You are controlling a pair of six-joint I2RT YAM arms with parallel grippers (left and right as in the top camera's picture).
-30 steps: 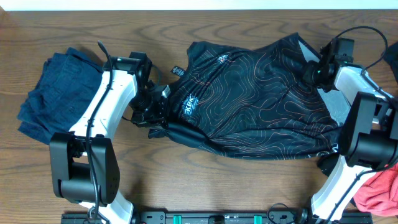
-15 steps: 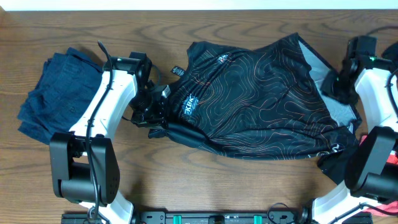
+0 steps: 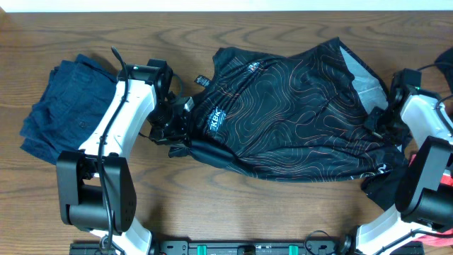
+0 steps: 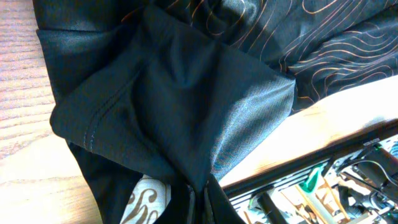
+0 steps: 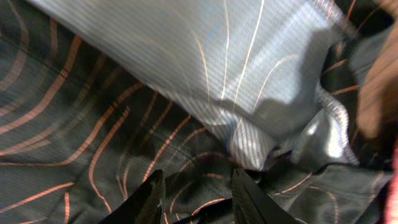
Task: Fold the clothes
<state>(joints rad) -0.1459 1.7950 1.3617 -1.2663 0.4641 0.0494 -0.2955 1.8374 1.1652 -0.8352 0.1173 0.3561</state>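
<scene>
The clothes lie on a wooden table (image 3: 283, 28). A black jersey (image 3: 297, 113) with thin orange contour lines is spread across the middle, its grey inside showing at the right edge. My left gripper (image 3: 177, 138) is shut on the jersey's left end; in the left wrist view the black fabric (image 4: 174, 106) gathers into the closed jaws (image 4: 199, 208). My right gripper (image 3: 379, 124) sits at the jersey's right edge. Its fingers (image 5: 146, 199) stand apart over the lined fabric (image 5: 93, 124), gripper (image 5: 198, 199) open, holding nothing.
A folded navy garment (image 3: 60, 113) lies left of the left arm. A sliver of a coral-red one (image 3: 448, 170) shows at the right edge behind the right arm. The arm bases and a rail (image 3: 248, 248) line the front edge.
My right gripper let go of the jersey's top right corner, opened, and moved toward the front along the right edge. The left arm and the jersey's left end have not moved.
</scene>
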